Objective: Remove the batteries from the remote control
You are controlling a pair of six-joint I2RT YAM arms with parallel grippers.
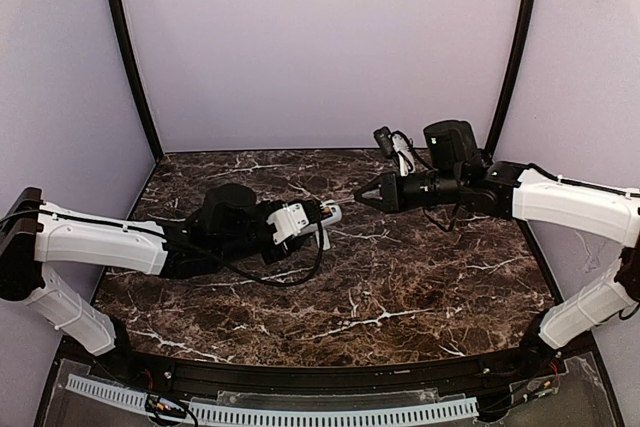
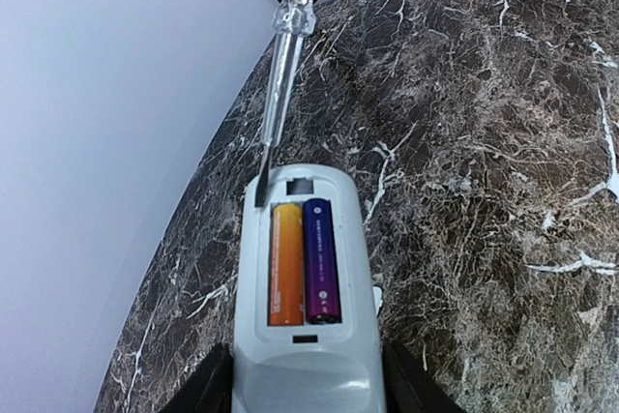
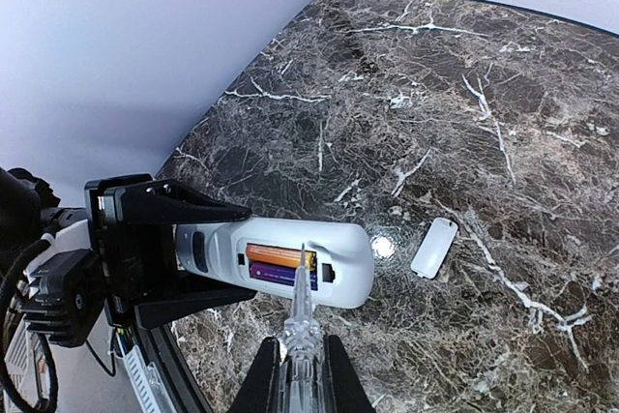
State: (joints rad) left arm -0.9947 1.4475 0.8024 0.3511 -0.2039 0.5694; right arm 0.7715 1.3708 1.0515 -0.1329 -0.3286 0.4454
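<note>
My left gripper (image 1: 318, 217) is shut on the white remote control (image 2: 308, 336) and holds it above the marble table with its open battery bay facing up. Two batteries lie side by side in the bay, an orange one (image 2: 286, 263) and a purple one (image 2: 321, 260). My right gripper (image 3: 300, 360) is shut on a slim clear-handled tool (image 3: 302, 321). The tool's metal tip (image 2: 261, 186) rests at the remote's far end, right beside the end of the orange battery (image 3: 276, 254). In the top view my right gripper (image 1: 368, 192) faces the remote (image 1: 329, 214) from the right.
A small flat white cover piece (image 3: 433, 247) lies on the dark marble table (image 1: 400, 287) below the remote. Lilac walls and black corner posts (image 1: 130, 57) enclose the table at the back and sides.
</note>
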